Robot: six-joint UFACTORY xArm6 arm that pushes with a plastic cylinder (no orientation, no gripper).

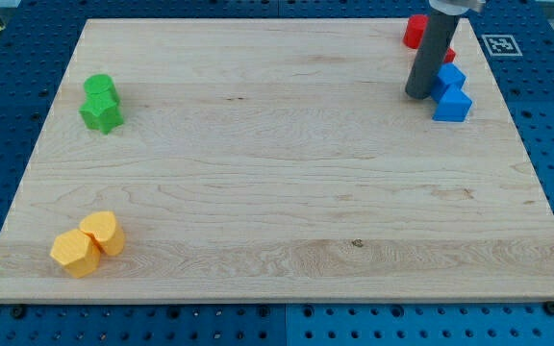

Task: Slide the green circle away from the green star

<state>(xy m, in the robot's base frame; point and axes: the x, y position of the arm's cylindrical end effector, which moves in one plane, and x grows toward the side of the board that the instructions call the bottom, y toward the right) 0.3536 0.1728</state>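
1. Landmark: green star (101, 115), near the view's left edge of the wooden board (277, 192). All places below are given relative to it.
2. Green circle (99, 88): directly toward the view's top of the green star, touching it or very nearly so; which of the two green pieces is the round one is hard to make out, and the upper one is taken as the circle.
3. My tip (417, 95): far toward the view's right of the green star, slightly toward the view's top, close beside two blue blocks (450, 93). A red block (415, 31) lies behind the rod, further toward the top.
4. Pincer state: none fitted; the arm ends in a plain rod, so there is nothing to open or close.
5. Two yellow blocks (87, 244): toward the view's bottom of the green star, well apart from it.
6. Step in hand, judged: crossing the bare board toward the green pair; nothing pushed yet.
7. Doing it well, judged: bring my tip into the seam between circle and star from the right, then push the circle toward the view's top, keeping the line off the star so it stays put.
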